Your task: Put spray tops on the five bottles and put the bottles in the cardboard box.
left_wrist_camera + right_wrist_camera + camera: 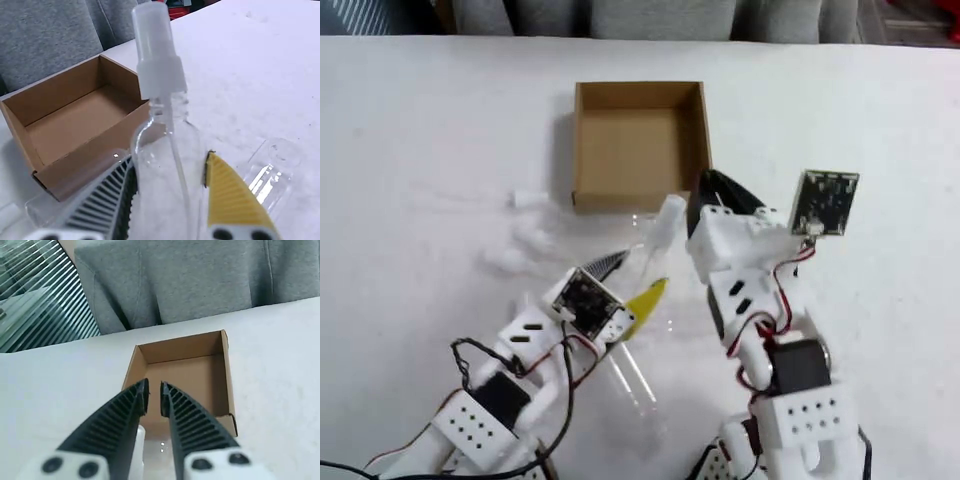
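Pinching a clear bottle by its body, the left gripper holds it upright just short of the cardboard box, with a spray top on its neck. The right gripper hangs beside the box's near wall, its jaws almost pressed together on nothing.

Risks, as judged: neck threads show below the collar, so the top may be loosely seated and could be knocked off. The slick bottle could twist or slip in the pinch. On the lift, its base could strike the box's near wall.

Loose spray tops lie on the surface on the left arm's side. A bare bottle lies beside the held one. The right gripper crowds the approach to the box.
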